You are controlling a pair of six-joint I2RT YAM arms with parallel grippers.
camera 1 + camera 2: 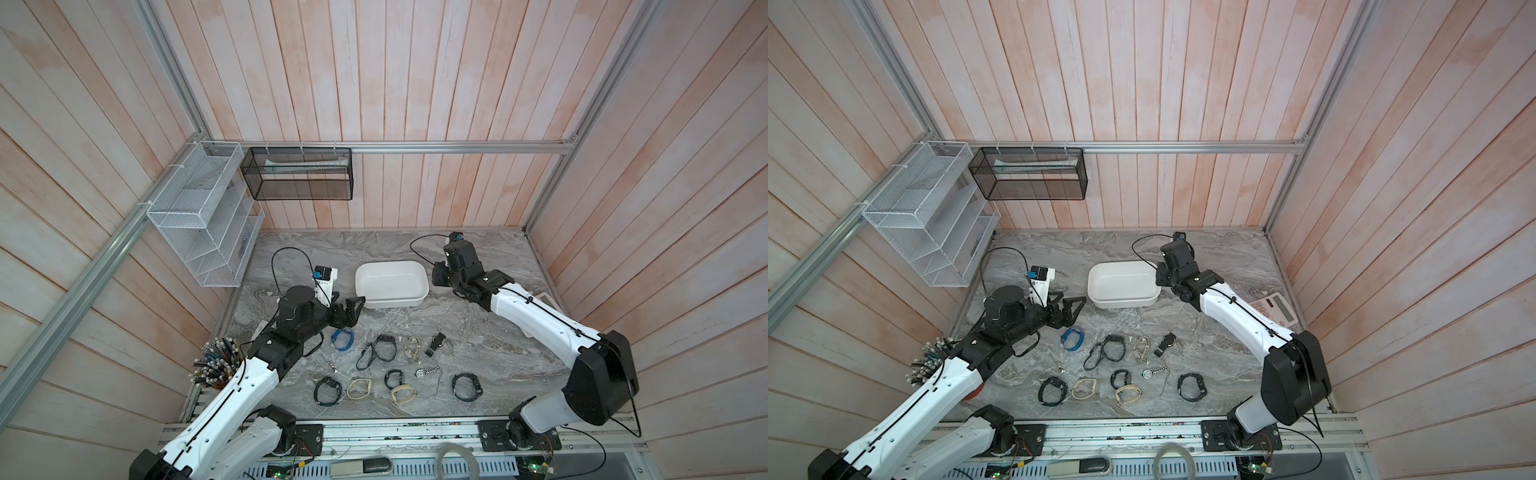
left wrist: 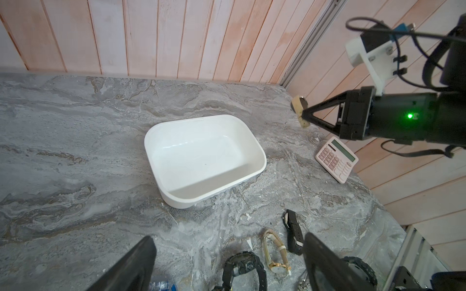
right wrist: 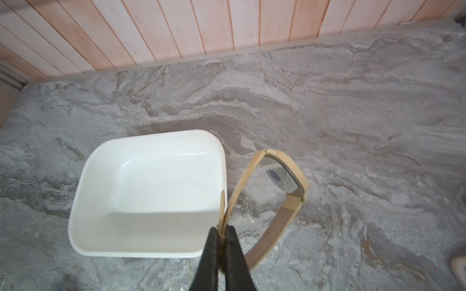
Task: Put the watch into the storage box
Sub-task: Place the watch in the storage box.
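Observation:
The white storage box (image 1: pixel 392 303) (image 1: pixel 1123 302) (image 2: pixel 176 201) (image 3: pixel 141 249) stands empty in the middle of the marble table. My right gripper (image 3: pixel 222 234) (image 1: pixel 436 275) (image 1: pixel 1160 277) (image 2: pixel 305 114) is shut on the strap of a beige watch (image 3: pixel 285 176) (image 2: pixel 298 107), held in the air just beside the box's right end. The top views hide this watch behind the gripper. My left gripper (image 1: pixel 353 308) (image 1: pixel 1069 308) (image 2: pixel 228 264) hovers open and empty at the box's left front corner.
Several more watches lie in front of the box, among them a blue one (image 1: pixel 341 340), a black one (image 1: pixel 384 347) and a beige one (image 2: pixel 274 252). A pink calculator (image 2: pixel 336 158) sits at the right wall. A white wire rack (image 1: pixel 203 224) and black mesh basket (image 1: pixel 299 174) hang behind.

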